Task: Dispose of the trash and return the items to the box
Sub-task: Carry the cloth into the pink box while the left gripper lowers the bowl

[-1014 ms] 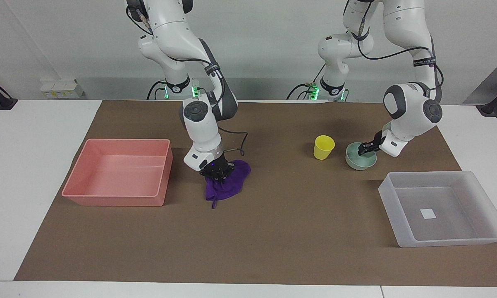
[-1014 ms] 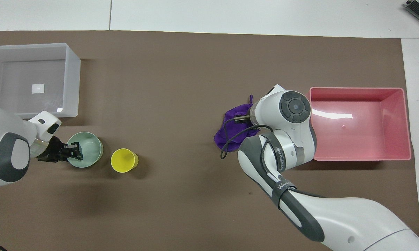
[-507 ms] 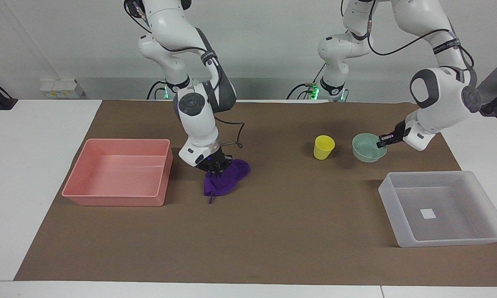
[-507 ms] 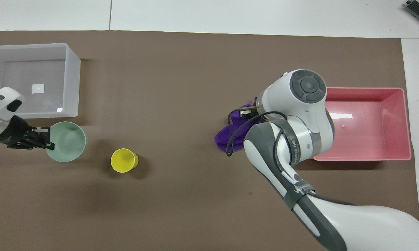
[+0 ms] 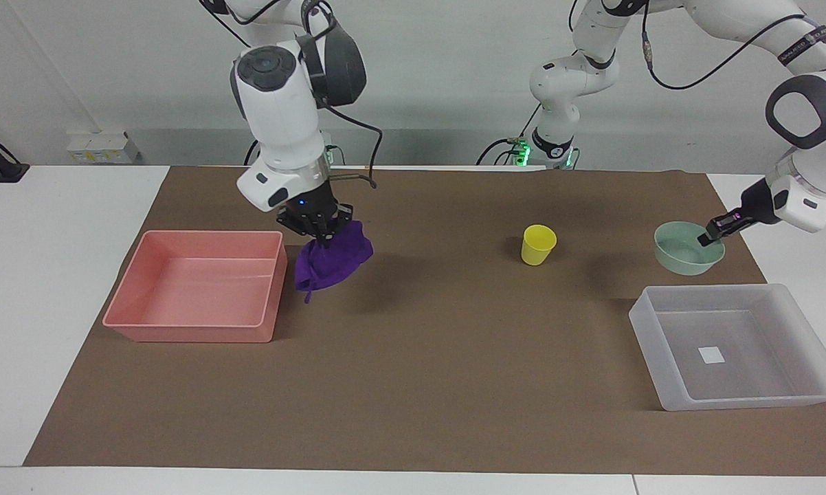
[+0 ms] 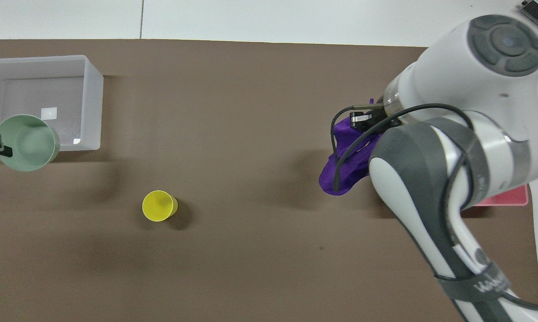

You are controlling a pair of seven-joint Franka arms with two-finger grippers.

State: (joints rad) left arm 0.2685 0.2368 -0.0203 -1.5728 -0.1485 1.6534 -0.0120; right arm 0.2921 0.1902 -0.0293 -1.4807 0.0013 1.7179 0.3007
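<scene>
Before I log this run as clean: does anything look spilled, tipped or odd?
Nothing stands out. The right pincer holds the purple cloth up beside the pink bin; the left pincer carries the green bowl level; the yellow cup stands upright.

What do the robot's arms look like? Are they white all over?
Mostly white and rounded, with dark grey bands at the joints and round grey caps on the wrists. Thin black cables loop along both arms, and a strap on one has white lettering. The right tool and the left tool are small and black. Green lights glow at the bases.
</scene>
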